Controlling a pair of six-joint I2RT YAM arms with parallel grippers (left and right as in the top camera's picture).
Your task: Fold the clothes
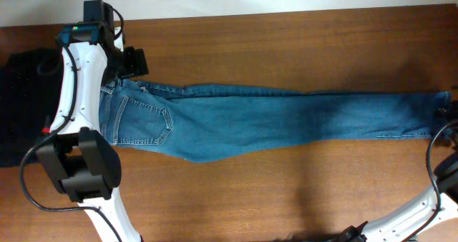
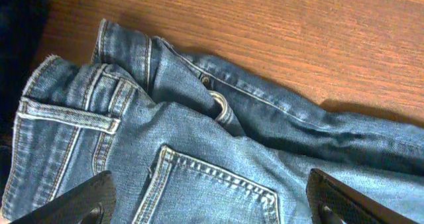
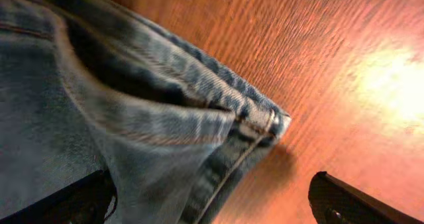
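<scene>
**Jeans laid out long, cross-folds to come**

Here we are with the jeans (image 1: 272, 117) stretched full length across the tabletop (image 1: 286, 41), waist at the left, hems out at the far right edge. Only one back pocket (image 1: 147, 124) shows from overhead and the legs appear stacked, so I'd call the lengthwise fold done: leg on leg, fairly flat, with a slight bulge along the lower seam.

The left tool (image 2: 212, 204) hovers over the waistband (image 2: 66, 111), fingers spread wide and holding nothing. The right tool (image 3: 215, 204) sits over the hems (image 3: 258, 128), also gaping wide and empty, with denim under one finger and bare wood under the other.

What's left, by my reading, is the bulk of it: bringing hems towards waist, then halving again. The black garment (image 1: 21, 106) lies off to the left, just beside the waist.
</scene>
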